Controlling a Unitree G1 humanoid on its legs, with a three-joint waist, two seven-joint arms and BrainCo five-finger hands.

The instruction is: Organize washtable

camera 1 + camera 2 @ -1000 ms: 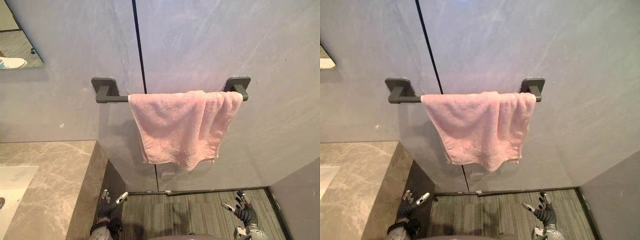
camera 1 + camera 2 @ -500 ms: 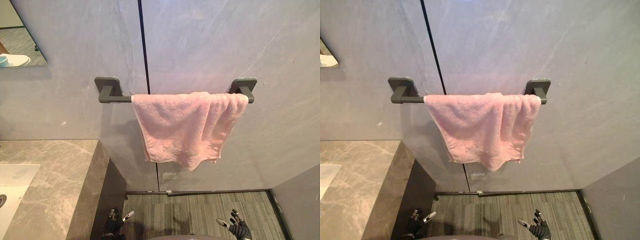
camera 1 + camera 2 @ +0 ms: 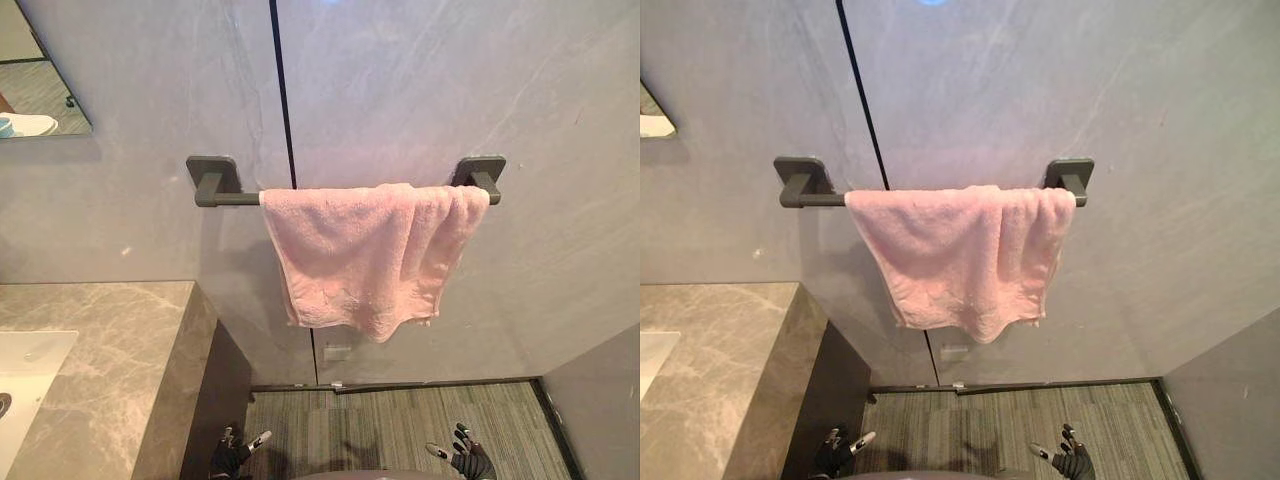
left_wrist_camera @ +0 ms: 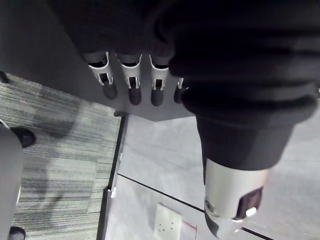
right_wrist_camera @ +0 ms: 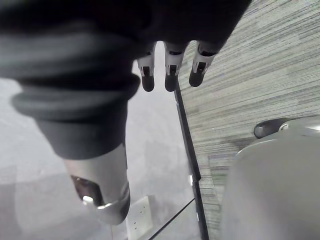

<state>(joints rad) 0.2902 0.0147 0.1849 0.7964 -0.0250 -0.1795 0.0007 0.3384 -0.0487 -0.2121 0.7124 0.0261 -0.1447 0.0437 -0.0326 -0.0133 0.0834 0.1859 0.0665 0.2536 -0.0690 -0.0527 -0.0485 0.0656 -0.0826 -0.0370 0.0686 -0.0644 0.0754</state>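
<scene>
Compared with one second ago, both hands have dropped from mid-floor height to the bottom edge of the head views, and neither has moved toward the wall. The left hand (image 3: 232, 460) hangs beside the dark side panel of the washtable counter (image 3: 110, 340). The right hand (image 3: 467, 463) hangs over the striped floor (image 3: 390, 420). Each wrist view shows straight, spread fingers (image 4: 130, 87) with nothing between them and the thumb, so treat both hands as relaxed and empty. The pink towel (image 3: 365, 255) is draped over the dark towel bar (image 3: 226, 197), well above and apart from both hands. It sits toward the bar's right end, and its lower hem runs uneven, with one corner hanging lower. If you judge the hang untidy, raise both hands together, pinch the two lower corners, and draw the cloth leftward along the bar until it is centred. Pull gently, because a loosely draped towel will likely slide off under a one-sided tug. Note the white basin (image 3: 25, 360) set in the counter, the mirror (image 3: 35, 95) above it, and the wall socket (image 3: 337, 352) just below the towel. Keep the left arm clear of the counter edge when you lift.
</scene>
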